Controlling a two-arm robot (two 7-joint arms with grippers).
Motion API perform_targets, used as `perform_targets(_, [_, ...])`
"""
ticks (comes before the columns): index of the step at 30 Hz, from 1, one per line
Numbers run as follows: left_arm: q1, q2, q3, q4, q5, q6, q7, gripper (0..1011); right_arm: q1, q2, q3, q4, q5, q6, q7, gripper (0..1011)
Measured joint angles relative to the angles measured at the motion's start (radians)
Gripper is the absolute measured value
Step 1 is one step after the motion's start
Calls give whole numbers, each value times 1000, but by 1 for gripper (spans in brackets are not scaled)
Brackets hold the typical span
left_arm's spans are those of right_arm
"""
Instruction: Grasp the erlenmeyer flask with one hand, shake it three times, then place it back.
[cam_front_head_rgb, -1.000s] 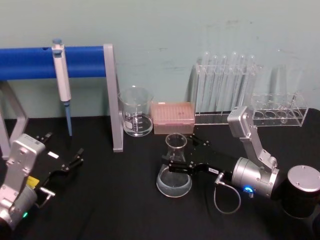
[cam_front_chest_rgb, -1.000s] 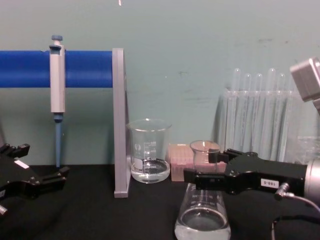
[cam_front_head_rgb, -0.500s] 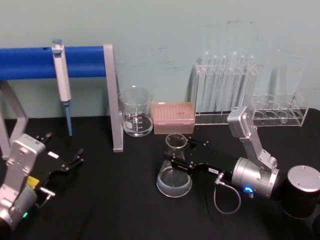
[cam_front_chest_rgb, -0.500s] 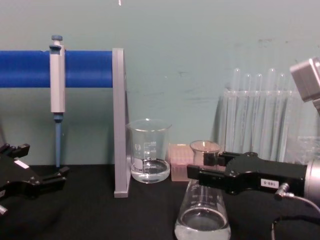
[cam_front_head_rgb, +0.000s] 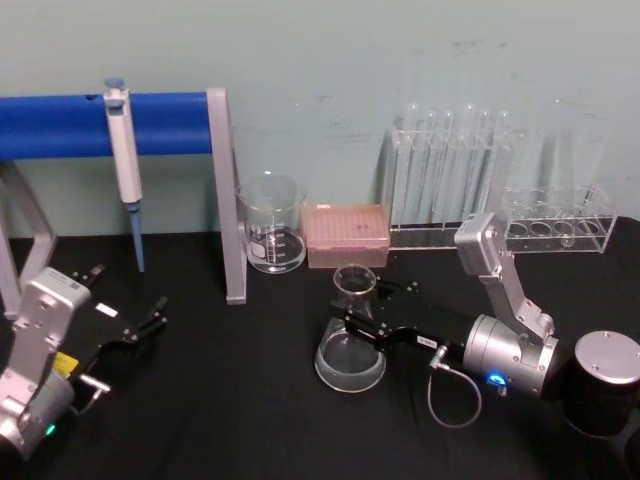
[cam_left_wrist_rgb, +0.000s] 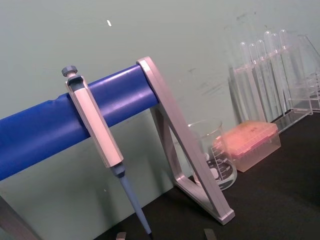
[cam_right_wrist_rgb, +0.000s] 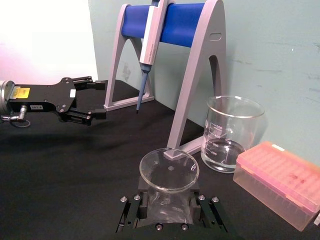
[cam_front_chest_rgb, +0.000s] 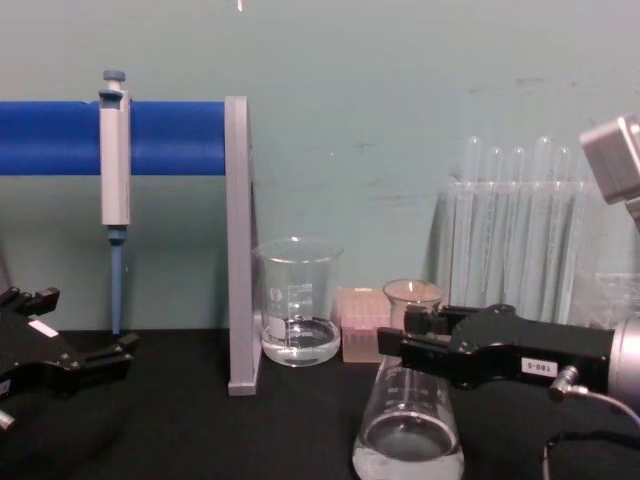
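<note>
Plainly, my right gripper (cam_front_head_rgb: 358, 322) was clamped on the neck of the erlenmeyer flask (cam_front_head_rgb: 350, 360), one black jaw pressed to each side of the glass just under the flared rim. In the head view the pair sat a little below and right of the frame's centre, with my right arm reaching in from the lower right. The flask stood upright, its wide base on the black table (cam_front_head_rgb: 230, 410). The chest view showed it at the bottom edge, right of centre, with a shallow pool of clear liquid in the bottom (the graduation marks were too faint for me to read). From my right wrist I looked down into the flask's round mouth, and the neck filled the gap between my jaws.

Behind the flask, toward the wall, stood the glass beaker (cam_front_head_rgb: 271, 235) and the pink tip box (cam_front_head_rgb: 346, 233) side by side, both apart from the flask. The test-tube rack (cam_front_head_rgb: 450, 175) was at the upper right, and the pipette (cam_front_head_rgb: 123, 160) hung on the blue-barred stand (cam_front_head_rgb: 225, 200) at the upper left.

My left gripper (cam_right_wrist_rgb: 101, 100) hung at the lower left of the head view with its fingers spread apart, holding nothing, well apart from the flask.
</note>
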Motion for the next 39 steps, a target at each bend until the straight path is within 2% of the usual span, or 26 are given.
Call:
perform_targets(9, [0,0,0,0,0,0,0,1001,0,0,0,-1,0,0,-1,457])
perform_targets(14, [0,0,0,0,0,0,0,1001,-14,6,13,-30,5,9,-20,457])
perform_targets(20, [0,0,0,0,0,0,0,1001,-40,18,36,-95,12,33,-73,457])
perform_targets(27, [0,0,0,0,0,0,0,1001,-90,28,78,-203,4,62,-172,457])
perform_targets(39, [0,0,0,0,0,0,0,1001,-172,21,140,-334,-17,91,-288,457])
